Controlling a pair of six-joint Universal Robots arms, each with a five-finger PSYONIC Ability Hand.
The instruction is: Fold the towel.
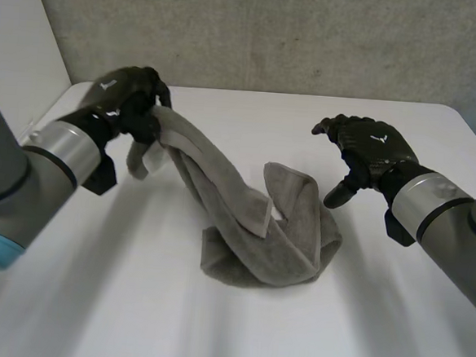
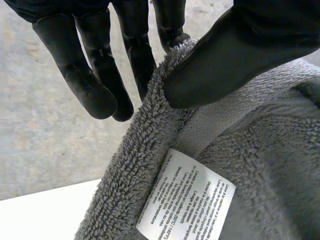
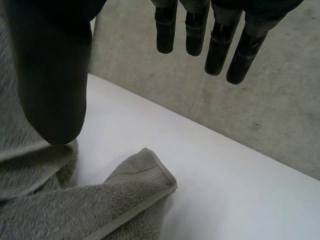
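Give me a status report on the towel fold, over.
Left hand pinching towel edge, lifted off table. Right hand open, holding nothing. Towel bunched, not yet folded. Nothing in the way.

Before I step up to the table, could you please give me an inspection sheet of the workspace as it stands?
Surface: white table, with the towel lying at its middle.
Job's things: grey towel, crumpled in a heap, one end lifted up to the left hand; white care label beside the held edge; not yet folded.
Clutter: nothing seen.
Hands: left hand above the table, pinching a towel edge between thumb and fingers; right hand open, above the table beside the heap, holding nothing.
Cables: nothing seen.
Surroundings: grey wall behind the table.
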